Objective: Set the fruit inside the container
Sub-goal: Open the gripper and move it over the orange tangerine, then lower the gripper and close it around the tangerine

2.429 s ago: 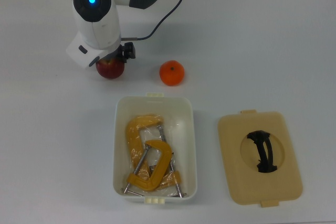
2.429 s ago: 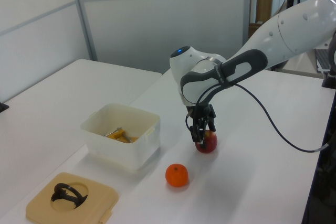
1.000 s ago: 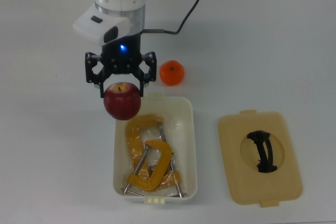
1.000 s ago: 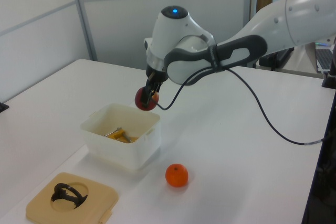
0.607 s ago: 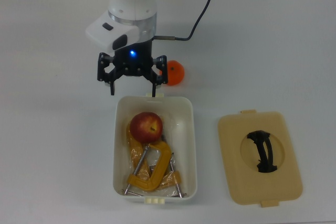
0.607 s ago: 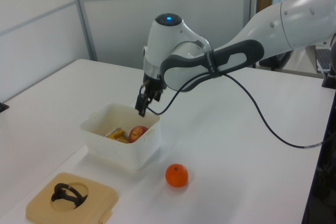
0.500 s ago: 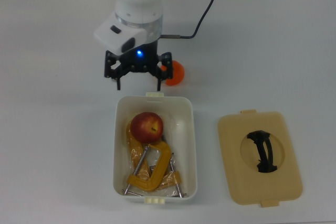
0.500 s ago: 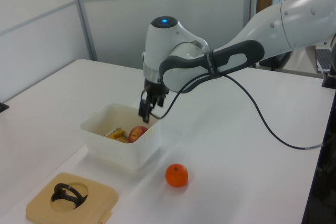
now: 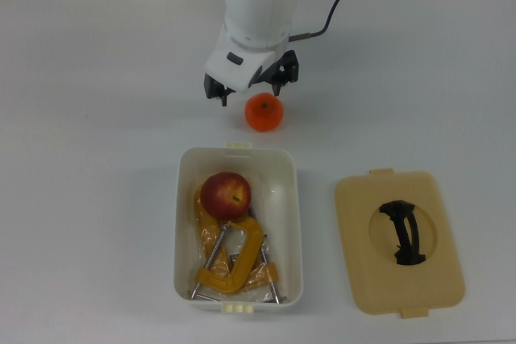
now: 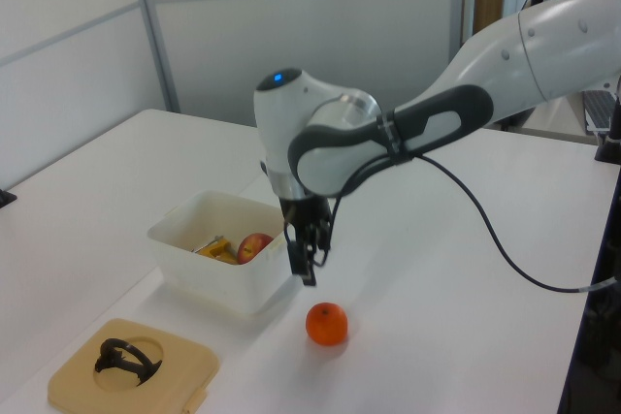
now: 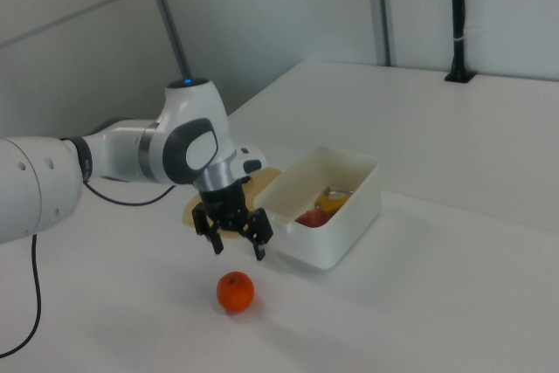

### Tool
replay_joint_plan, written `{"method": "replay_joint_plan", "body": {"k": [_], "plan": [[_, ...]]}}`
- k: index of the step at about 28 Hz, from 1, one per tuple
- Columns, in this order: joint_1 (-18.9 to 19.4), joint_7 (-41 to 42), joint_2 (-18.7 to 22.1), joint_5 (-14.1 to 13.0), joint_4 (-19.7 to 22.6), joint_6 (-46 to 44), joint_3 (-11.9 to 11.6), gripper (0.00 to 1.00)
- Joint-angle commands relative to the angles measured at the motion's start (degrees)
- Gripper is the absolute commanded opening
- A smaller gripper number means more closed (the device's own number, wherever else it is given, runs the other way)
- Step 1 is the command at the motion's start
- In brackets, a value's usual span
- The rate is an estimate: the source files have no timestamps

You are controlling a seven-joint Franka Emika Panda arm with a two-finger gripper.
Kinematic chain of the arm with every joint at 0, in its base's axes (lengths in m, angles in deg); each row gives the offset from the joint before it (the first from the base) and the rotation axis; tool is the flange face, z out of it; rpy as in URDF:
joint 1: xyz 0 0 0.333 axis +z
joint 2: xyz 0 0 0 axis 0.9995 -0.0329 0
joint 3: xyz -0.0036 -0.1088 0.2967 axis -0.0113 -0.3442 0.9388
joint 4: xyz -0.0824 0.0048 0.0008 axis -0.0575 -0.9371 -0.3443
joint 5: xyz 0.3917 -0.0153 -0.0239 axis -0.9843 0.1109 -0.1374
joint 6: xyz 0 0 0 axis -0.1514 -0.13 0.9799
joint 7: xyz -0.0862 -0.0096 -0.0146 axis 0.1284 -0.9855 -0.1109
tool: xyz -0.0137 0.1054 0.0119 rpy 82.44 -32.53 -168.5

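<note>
The dark red apple (image 9: pixel 226 194) lies inside the white tub (image 9: pixel 179 223), resting on the yellow clamps. In the left view the apple (image 10: pixel 254 245) shows just above the tub's (image 10: pixel 218 273) wall. The orange citrus (image 9: pixel 264 112) sits on the table just beyond the tub's short end. My gripper (image 9: pixel 250 88) hangs open and empty a little above the citrus, its fingers spread wider than the fruit. From the right view the gripper (image 11: pixel 236 246) is clearly above the citrus (image 11: pixel 235 291), not touching it. The left view shows the gripper (image 10: pixel 309 264) up and left of the citrus (image 10: pixel 327 324).
Two yellow-orange C-clamps (image 9: pixel 230 257) fill the tub's floor beside the apple. A flat tan lid (image 9: pixel 399 241) with a black handle lies at the top view's right of the tub. The arm's black cable (image 10: pixel 485 230) trails over the table behind the gripper.
The gripper, open since dropping the apple into the tub, has swung from the tub's end to above the citrus and come lower. The apple stays in the tub.
</note>
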Motion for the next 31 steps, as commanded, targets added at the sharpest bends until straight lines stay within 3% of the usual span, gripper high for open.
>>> {"method": "replay_joint_plan", "body": {"k": [1,17,18,20,22,24,31], "plan": [[1.48,1.67,0.33,0.41,4.28,0.53,-0.22,1.0],[3.85,-2.37,-4.32,3.75,5.87,6.77,-0.22,0.99],[3.85,-2.63,-4.5,4.27,5.87,7.03,-0.22,0.94],[3.85,-2.64,-5.03,5.59,5.87,7.12,-0.22,0.71],[3.85,-2.72,-4.94,5.69,5.78,7.03,-0.22,0.37],[3.59,-2.64,-4.59,5.69,5.43,6.33,-0.22,0.21],[2.89,-2.9,-1.96,5.25,2.53,5.54,-0.58,0.19]]}}
